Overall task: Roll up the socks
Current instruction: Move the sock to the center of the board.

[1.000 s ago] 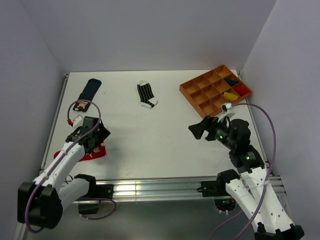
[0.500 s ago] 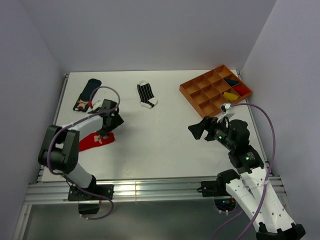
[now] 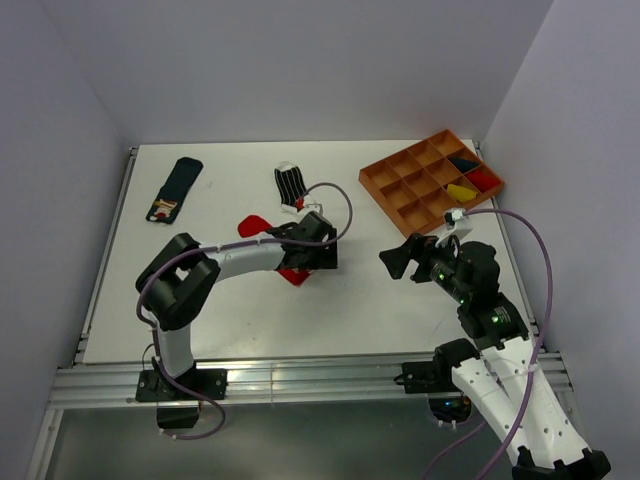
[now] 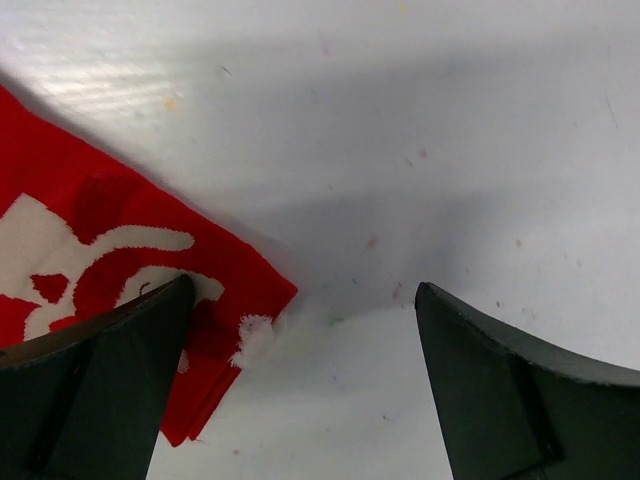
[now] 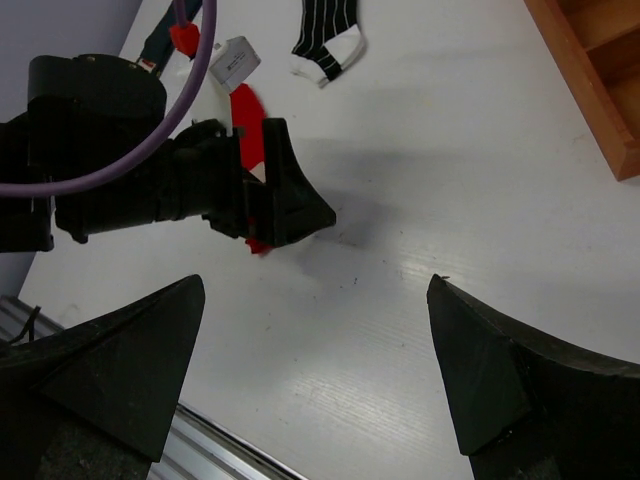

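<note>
**Top external view: left arm reached over the red sock at mid-desk, both tools spread**

From above, we saw a white desk (image 3: pixel 300 320) with grey walls around it. The left arm stretched across to the middle of the desk, and the left tool (image 3: pixel 322 254) sat low over the red sock (image 3: pixel 255 224). The sock lay flat near the centre, partly hidden beneath the arm, with red fabric showing on both sides of it.

In the left wrist view, the left tool (image 4: pixel 305 350) had its fingers spread wide. Bare desk showed between them. The red sock (image 4: pixel 100 230), with its white cartoon figure, lay to the left. One corner of the sock passed under the left-hand finger (image 4: pixel 95 385). We could not tell whether that finger touched the fabric.

The right tool (image 3: pixel 398 260) hung above the desk's right half, well apart from the socks. Its fingers were spread and nothing was between them. In the right wrist view, the right tool (image 5: pixel 315 370) faced the left arm and the red sock (image 5: pixel 247 125).

The striped sock (image 3: pixel 292 188) lay just beyond the left arm. The navy sock (image 3: pixel 177 187) lay near the far left corner. An orange tray (image 3: pixel 372 178) of compartments stood at the far right, with a yellow bundle (image 3: pixel 460 191) in one compartment.
</note>
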Motion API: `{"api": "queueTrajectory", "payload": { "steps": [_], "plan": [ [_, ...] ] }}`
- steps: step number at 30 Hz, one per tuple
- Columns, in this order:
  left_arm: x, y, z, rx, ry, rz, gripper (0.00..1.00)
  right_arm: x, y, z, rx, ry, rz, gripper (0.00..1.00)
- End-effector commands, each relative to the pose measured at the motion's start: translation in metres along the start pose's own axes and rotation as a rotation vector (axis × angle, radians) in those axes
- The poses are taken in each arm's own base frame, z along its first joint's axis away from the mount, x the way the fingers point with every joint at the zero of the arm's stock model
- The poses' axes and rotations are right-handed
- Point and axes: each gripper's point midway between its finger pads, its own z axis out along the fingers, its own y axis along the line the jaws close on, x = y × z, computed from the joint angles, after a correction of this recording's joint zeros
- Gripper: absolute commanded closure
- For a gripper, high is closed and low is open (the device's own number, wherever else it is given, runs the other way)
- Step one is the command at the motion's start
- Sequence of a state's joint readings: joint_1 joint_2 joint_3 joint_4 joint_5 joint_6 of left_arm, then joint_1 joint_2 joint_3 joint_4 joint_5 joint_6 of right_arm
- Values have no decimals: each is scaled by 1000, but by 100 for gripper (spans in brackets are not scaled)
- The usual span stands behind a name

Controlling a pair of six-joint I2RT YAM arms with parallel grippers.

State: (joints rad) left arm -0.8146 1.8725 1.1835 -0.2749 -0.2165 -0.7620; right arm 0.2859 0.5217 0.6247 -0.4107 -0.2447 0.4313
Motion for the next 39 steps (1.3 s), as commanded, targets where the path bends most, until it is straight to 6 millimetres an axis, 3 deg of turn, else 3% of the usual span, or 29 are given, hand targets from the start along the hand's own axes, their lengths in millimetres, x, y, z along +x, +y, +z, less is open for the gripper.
{"api": "queueTrajectory", "payload": {
  "steps": [1,6,9,11,16,19,20,22,26,30,33,37,39],
  "plan": [
    [2,-2,-18,9,-17,87,1,1,-3,1,3,-17,-20,0],
    [-39,-7,-51,21,-175,187,1,2,-1,2,-10,-22,-24,0],
    [-52,3,-66,-20,-239,195,1,3,3,2,-38,-18,-26,2],
    [-51,16,-64,-33,-241,123,1,5,5,5,-53,-11,-24,3],
    [-81,67,-39,-61,-227,-153,3,12,5,14,-69,23,-15,6],
    [-101,73,-22,-48,-237,-168,3,16,6,18,-80,42,-9,7],
    [-98,77,-8,-66,-214,-154,3,18,5,20,-80,52,-7,8],
    [-107,75,0,-68,-221,-118,3,19,4,21,-79,56,-7,8],
    [-93,70,24,-48,-149,-90,3,24,1,24,-72,77,-10,9],
    [-66,60,29,7,-87,-81,3,28,-4,25,-54,83,-12,9],
    [-65,55,16,-5,-115,-40,3,29,-3,25,-62,80,-12,9],
    [-90,37,-35,26,-256,49,2,27,-5,25,-57,72,-32,9],
    [-83,37,-48,-14,-293,168,4,28,-5,25,-55,69,-37,9]
  ]
}}
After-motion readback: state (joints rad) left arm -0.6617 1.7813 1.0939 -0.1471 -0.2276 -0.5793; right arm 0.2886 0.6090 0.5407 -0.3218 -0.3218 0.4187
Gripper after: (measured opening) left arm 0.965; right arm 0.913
